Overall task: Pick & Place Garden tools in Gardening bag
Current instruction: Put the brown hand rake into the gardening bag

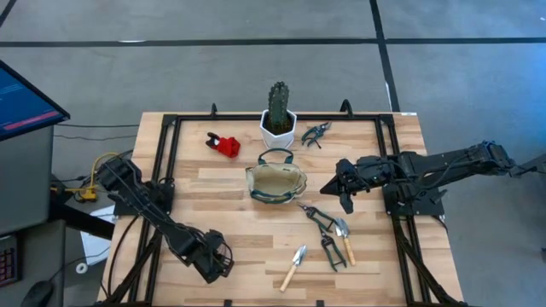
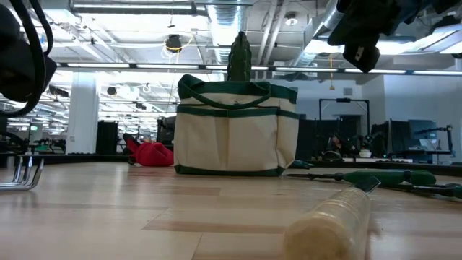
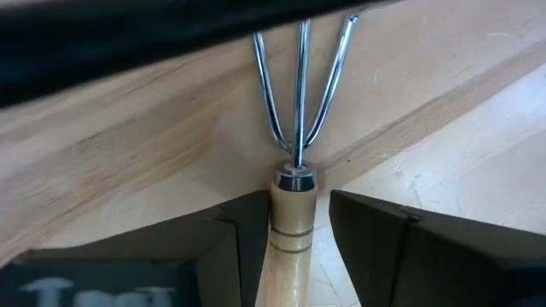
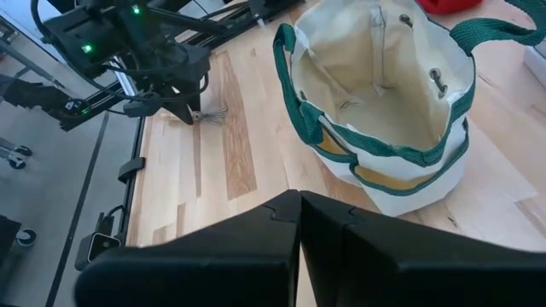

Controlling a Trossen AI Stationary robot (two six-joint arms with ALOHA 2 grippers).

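Observation:
The cream gardening bag (image 1: pixel 275 181) with green trim stands open and upright mid-table. A wooden-handled fork (image 3: pixel 294 170) lies on the table at the front left. My left gripper (image 3: pixel 294 256) is open and low over it, with one finger on each side of the handle. My right gripper (image 1: pixel 341 186) is shut and empty, raised just right of the bag (image 4: pixel 384 102). Pruning shears (image 1: pixel 318 220), a trowel (image 1: pixel 343 239) and a second trowel (image 1: pixel 294 267) lie at the front right. A soft red bundle (image 1: pixel 223 143) and dark shears (image 1: pixel 316 134) lie at the back. My left gripper stands astride the fork's wooden handle (image 3: pixel 290 239), just behind its metal collar, with the fingers lying along the handle. One finger (image 3: pixel 243 247) sits right beside the handle, and a narrow gap shows at the other (image 3: pixel 367 243). Whether either touches it I cannot tell. The fork lies flat on the table.
A green cactus in a white pot (image 1: pixel 278 119) stands just behind the bag. A black frame rail (image 1: pixel 162 162) runs along the table's left, back and right sides. Bare wood lies between the bag and the left gripper.

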